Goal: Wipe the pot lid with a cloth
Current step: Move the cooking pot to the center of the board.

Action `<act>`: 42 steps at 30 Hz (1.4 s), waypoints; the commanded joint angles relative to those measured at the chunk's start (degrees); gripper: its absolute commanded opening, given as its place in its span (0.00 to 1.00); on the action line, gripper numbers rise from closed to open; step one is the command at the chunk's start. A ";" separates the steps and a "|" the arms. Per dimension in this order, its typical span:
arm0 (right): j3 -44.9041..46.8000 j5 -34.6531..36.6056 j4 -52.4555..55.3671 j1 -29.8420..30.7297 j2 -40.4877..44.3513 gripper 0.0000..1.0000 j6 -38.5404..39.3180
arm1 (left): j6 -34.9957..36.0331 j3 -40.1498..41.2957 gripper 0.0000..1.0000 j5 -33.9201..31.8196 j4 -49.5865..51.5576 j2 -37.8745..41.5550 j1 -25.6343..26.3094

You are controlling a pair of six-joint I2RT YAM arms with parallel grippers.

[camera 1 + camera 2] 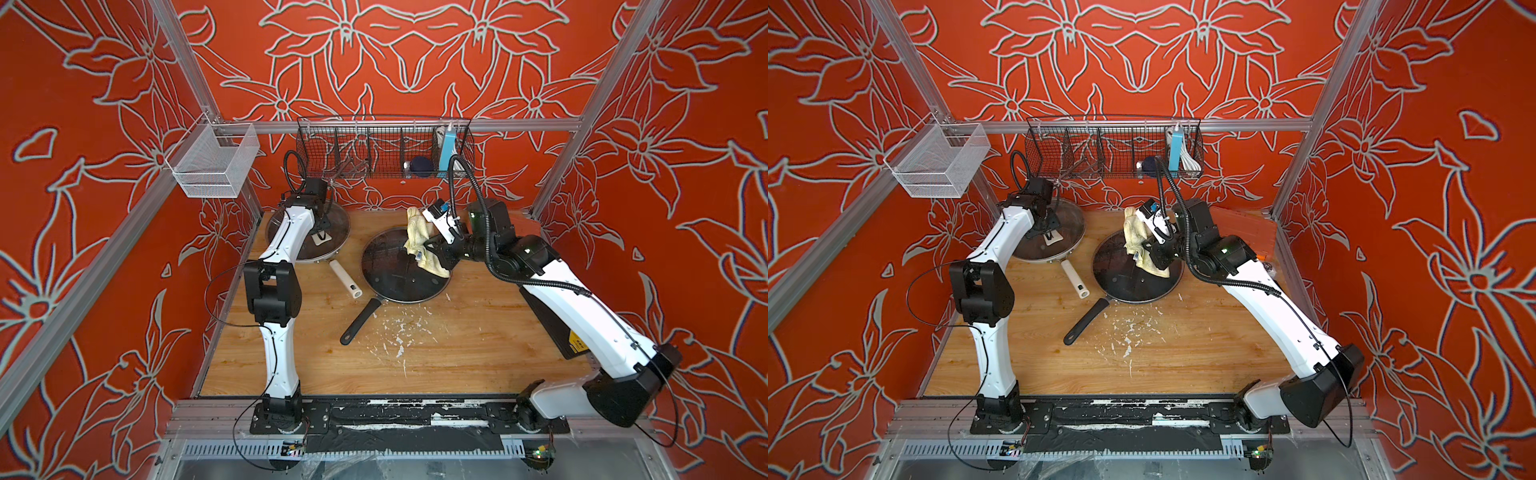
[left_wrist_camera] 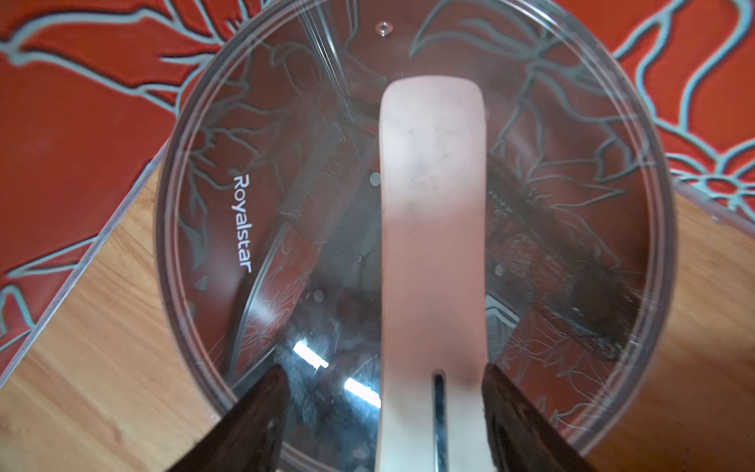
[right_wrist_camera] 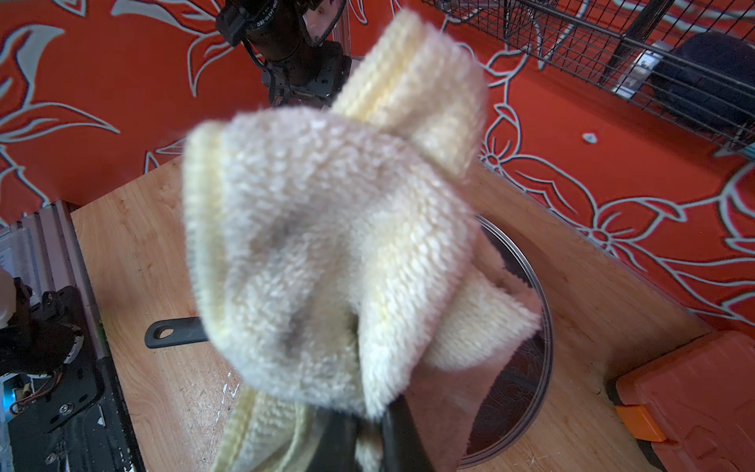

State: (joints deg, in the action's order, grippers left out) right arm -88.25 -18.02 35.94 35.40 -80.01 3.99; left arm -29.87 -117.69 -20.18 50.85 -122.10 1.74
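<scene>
A glass pot lid (image 1: pixel 337 222) (image 1: pixel 1074 226) (image 2: pixel 245 204) with a white handle (image 2: pixel 433 204) covers the white-handled pan at the back left. My left gripper (image 1: pixel 321 237) (image 1: pixel 1052 237) (image 2: pixel 384 370) is open, its jaws straddling that handle; one is close to it, the other stands off. A second, dark lid (image 1: pixel 395 270) (image 1: pixel 1125 274) (image 3: pixel 527 359) covers the black-handled pan in the middle. The cream cloth (image 1: pixel 417 237) (image 1: pixel 1133 235) (image 3: pixel 327 245) hangs bunched over that lid's far right side, with my right gripper (image 1: pixel 424 253) (image 1: pixel 1142 254) (image 3: pixel 369 425) shut on it.
A black wire basket (image 1: pixel 384 149) hangs on the back rail, a white mesh basket (image 1: pixel 216 160) on the left rail. An orange box (image 3: pixel 694 392) lies at the table's back right. The pans' handles (image 1: pixel 345 279) (image 1: pixel 360 322) point toward the front. White flecks (image 1: pixel 399 336) dot the wood.
</scene>
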 commanded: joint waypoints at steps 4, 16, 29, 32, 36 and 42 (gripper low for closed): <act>-0.99 0.64 -1.57 0.38 -0.41 0.00 0.10 | 1.57 -1.93 0.66 -0.39 -0.54 -2.86 -0.50; -0.45 2.53 -1.23 0.56 0.12 0.00 -1.56 | 3.08 -6.28 0.54 -0.38 -0.77 -7.27 -1.21; -1.59 3.39 -0.96 1.56 -1.03 0.00 -2.55 | 2.92 -1.33 0.29 0.61 3.13 -2.80 -1.21; -1.43 3.69 -1.05 1.97 -1.03 0.00 -2.86 | 3.74 1.06 0.28 0.73 3.80 -1.03 -1.28; -1.53 3.70 -1.14 2.29 -1.32 0.00 -2.77 | 5.17 5.39 0.28 1.26 3.62 1.99 -1.23; -2.77 2.82 -1.22 2.40 -2.66 0.00 -2.25 | 6.04 11.64 0.28 4.72 3.98 6.90 -1.21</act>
State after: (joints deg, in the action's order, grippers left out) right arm -88.79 -15.05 35.57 37.41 -81.95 1.85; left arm -25.10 -108.66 -16.23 47.64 -119.39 0.84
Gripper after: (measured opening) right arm 0.095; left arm 0.429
